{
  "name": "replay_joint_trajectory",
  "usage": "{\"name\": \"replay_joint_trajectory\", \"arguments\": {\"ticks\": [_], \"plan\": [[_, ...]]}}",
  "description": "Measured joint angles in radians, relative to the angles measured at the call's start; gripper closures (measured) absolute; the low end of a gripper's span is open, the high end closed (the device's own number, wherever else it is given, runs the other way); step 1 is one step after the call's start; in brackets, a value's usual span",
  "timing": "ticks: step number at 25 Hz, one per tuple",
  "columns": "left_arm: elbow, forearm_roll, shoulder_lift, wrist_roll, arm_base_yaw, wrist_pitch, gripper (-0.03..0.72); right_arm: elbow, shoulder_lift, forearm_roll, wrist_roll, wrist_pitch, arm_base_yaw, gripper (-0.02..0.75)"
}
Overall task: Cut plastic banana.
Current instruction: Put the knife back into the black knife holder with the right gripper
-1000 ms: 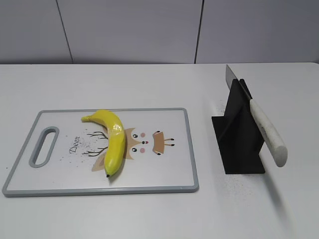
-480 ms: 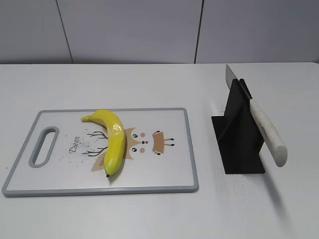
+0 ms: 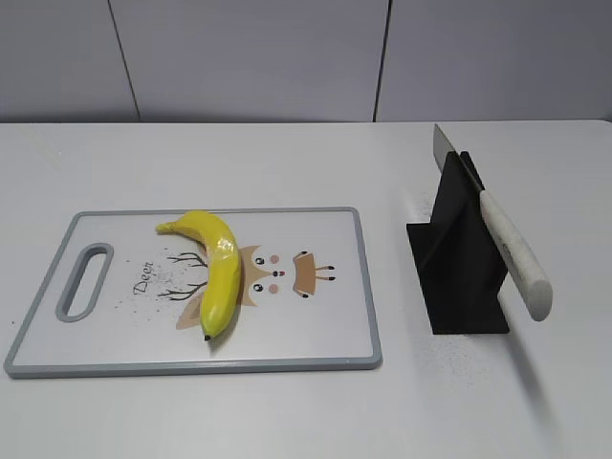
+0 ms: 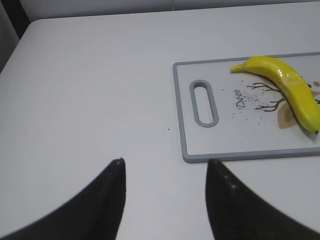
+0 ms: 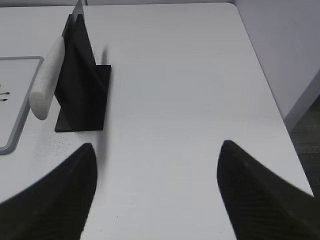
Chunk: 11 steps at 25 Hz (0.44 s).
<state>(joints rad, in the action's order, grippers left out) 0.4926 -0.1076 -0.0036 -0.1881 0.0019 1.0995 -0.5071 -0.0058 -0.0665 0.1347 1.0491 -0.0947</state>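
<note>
The plastic banana [image 3: 216, 268] lies whole on the cutting board [image 3: 316, 339], over the deer picture. No cut is made yet. The knife [image 3: 497, 229] sits in its black stand [image 3: 459, 277] on the tabletop [image 3: 287, 163], well apart from the banana. The left hand [image 4: 165, 200] is wide and holds nothing. The right hand [image 5: 155, 192] is wide and holds nothing too. Picking up the knife and cutting are both left to do.

The plastic banana [image 3: 216, 270] lies on the cutting board [image 3: 316, 344]; knife [image 3: 497, 229] rests in its stand [image 3: 457, 277].
</note>
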Motion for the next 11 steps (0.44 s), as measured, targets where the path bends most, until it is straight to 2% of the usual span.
{"name": "replay_joint_trajectory", "arguments": {"ticks": [11], "plan": [[0.000,0.000,0.000,0.000,0.000,0.000,0.196,0.000,0.000,0.000,0.000,0.000,0.012,0.174]]}}
